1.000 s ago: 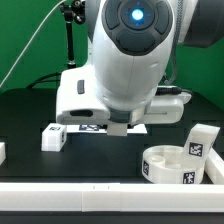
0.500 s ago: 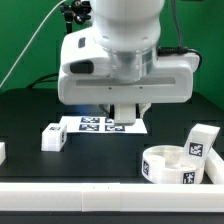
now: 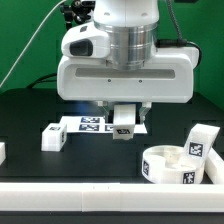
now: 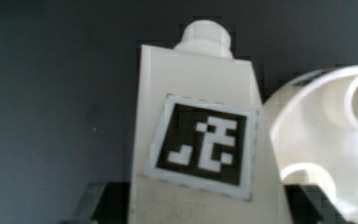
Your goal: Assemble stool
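White plastic throughout, on a black table. Pinches the held leg between the jaws of the gripper, closed in on two opposite sides. Hangs strongly tilted below the broad white wrist, in front of the marker board, at the board's end toward the exterior view's right. Lifted clear of the table.

Fills the middle of the wrist view: long pale block, square black-and-white tag on the facing side, small rounded peg at the far tip. Dark fingers just visible on either flank of the block, tight against it.

Left leg on the table toward the exterior view's left, just off the marker board's corner, apart from everything else. Seat low toward the exterior view's right, rim up, tags on its wall, well apart from the held leg there. Shows in the wrist view as a curved white rim beside the block. Right leg tilted, leaning in the seat over its rim.

Small white piece cut off at the exterior view's left edge, too little showing to name.
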{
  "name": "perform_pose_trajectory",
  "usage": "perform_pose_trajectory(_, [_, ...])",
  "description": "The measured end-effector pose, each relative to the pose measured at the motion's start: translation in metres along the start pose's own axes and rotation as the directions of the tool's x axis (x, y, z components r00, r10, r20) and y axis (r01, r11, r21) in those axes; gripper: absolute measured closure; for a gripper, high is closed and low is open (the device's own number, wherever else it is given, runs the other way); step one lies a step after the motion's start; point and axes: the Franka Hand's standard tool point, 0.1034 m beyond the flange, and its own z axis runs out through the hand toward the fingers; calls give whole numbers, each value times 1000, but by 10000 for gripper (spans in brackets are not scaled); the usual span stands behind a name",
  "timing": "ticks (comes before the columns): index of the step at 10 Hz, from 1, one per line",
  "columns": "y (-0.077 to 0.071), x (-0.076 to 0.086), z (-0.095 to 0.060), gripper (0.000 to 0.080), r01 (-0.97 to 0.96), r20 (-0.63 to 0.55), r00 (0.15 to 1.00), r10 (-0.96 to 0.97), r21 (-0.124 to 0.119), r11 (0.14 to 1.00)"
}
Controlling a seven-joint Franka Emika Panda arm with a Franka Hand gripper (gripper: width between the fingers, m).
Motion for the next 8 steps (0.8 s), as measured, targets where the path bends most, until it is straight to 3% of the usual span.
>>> perform_pose_trajectory(3, [-9,10,-11,473,-22,-204,979,26,19,1000])
perform_pose_trajectory(5, [-4,16,-7,473,-19,-373,928,18,1,1000])
perform_pose_trajectory(7, [-4,19,-9,473,-12,-485,875,4,-15,1000])
perform_pose_trajectory(8, [-10,17,-8,473,8,-486,874,-20,-26,1000])
